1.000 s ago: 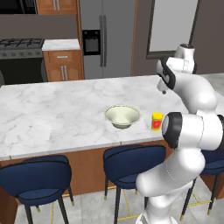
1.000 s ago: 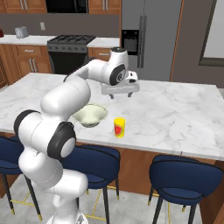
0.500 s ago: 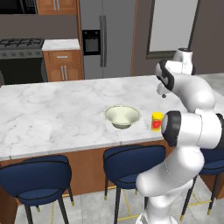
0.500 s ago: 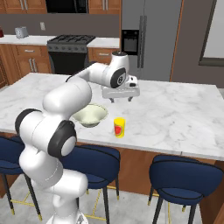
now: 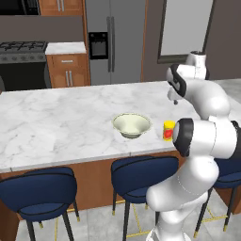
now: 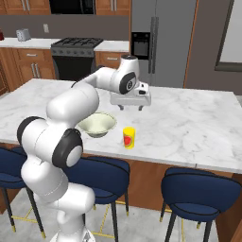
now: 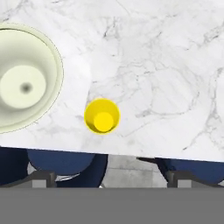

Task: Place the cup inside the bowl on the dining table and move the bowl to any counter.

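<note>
The small yellow cup [image 6: 128,137] with a red patch stands upright near the front edge of the dining table [image 6: 189,127], just right of the pale cream-green bowl [image 6: 96,124]. Both are empty and apart from each other. My gripper [image 6: 131,108] hangs open above the marble, a little behind and above the cup, fingers pointing down and holding nothing. In the hand view the cup [image 7: 102,116] lies below centre and the bowl [image 7: 22,78] at the left edge. From the left base view the cup [image 5: 168,130] sits right of the bowl [image 5: 132,124], partly behind my arm, with the gripper [image 5: 175,100] above.
Navy stools [image 6: 196,191] stand along the table's near side. Behind the table are a black stove [image 6: 75,56], a short white-topped cabinet [image 6: 113,46] and a steel fridge [image 6: 156,38]. Wide bare marble lies to the right of the cup.
The hand has come down and forward over the table, closer to the cup. Its jaws stayed open. Cup and bowl have not moved.
</note>
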You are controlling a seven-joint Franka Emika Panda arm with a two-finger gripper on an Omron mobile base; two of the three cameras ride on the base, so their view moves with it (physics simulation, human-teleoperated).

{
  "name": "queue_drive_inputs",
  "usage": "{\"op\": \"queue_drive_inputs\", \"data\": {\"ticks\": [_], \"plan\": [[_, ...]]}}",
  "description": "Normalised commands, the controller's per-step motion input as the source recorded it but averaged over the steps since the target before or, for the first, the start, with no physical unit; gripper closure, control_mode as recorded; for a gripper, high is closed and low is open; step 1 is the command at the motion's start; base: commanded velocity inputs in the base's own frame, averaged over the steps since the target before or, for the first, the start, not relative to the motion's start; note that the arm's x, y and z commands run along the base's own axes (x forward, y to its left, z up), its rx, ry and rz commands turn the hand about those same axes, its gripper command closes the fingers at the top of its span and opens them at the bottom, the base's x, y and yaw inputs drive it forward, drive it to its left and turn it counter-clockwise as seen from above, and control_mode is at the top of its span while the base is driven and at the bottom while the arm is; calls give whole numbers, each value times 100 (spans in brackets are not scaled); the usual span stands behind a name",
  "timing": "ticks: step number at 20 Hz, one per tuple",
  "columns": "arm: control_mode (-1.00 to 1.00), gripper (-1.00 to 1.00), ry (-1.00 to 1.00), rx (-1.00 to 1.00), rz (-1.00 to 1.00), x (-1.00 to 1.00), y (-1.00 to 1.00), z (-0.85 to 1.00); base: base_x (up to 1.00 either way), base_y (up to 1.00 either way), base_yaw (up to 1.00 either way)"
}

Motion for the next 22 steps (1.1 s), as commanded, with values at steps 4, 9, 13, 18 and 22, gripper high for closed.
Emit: {"op": "queue_drive_inputs", "data": {"ticks": [4, 9, 13, 18, 22], "plan": [[-100, -100, 0, 9, -15, 0, 0, 0, 0, 0, 0], [-100, -100, 0, 6, -17, 0, 0, 0, 0, 0, 0], [-100, -100, 1, -1, -8, 1, 0, 0, 0, 0, 0], [-100, -100, 7, -4, -5, 19, 0, -10, 0, 0, 0], [-100, -100, 2, -2, -3, 19, 0, -18, 0, 0, 0]]}}
